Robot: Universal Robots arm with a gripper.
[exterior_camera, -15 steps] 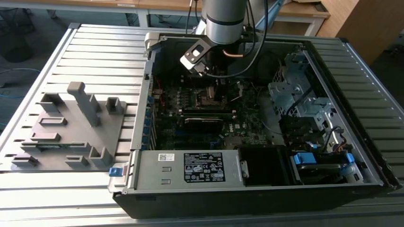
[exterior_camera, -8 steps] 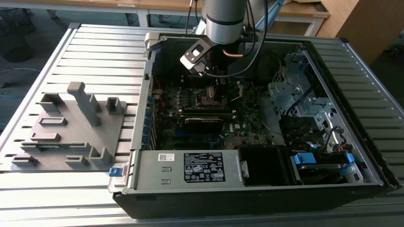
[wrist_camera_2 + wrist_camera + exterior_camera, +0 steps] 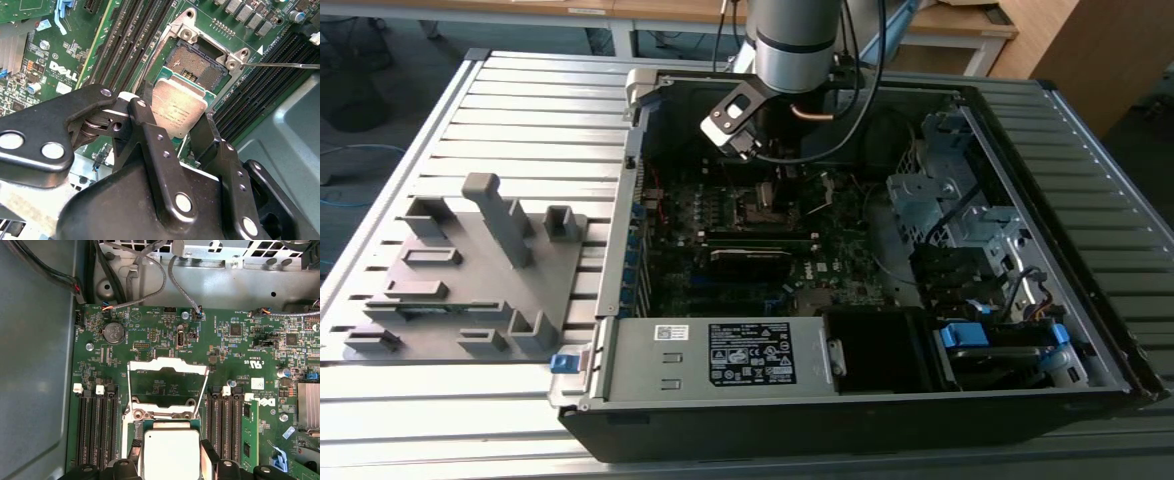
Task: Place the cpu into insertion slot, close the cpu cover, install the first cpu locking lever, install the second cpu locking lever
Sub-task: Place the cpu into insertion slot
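Grey fixture [image 3: 467, 270]: sits on the desk [image 3: 520, 100] at the exterior view's left, apart from the case and not involved in this step.
Computer case [image 3: 1067, 200]: lies open on the desk with the motherboard [image 3: 720, 230] facing up.
Arm [image 3: 794, 40]: reaches down into the case over the socket area.
Fingers [image 3: 150, 130]: about half open, pinching the cpu by two opposite edges.
Gripper [image 3: 170, 456]: carries the chip low over the board.
Cpu [image 3: 182, 100]: held metal top up, just above the insertion slot [image 3: 197, 62] and overlapping one of its edges; not seated.
Cpu cover [image 3: 168, 364]: swung up and open at the slot's far edge.
Locking lever [image 3: 280, 65]: thin rod standing free beside the slot.
Step in hand: placing the chip, by my reading.
Doing it well: keep the chip level, square its corners to the slot frame, and lower it straight without sliding.
Risk: a tilted or dragged chip could likely bend the exposed contacts.
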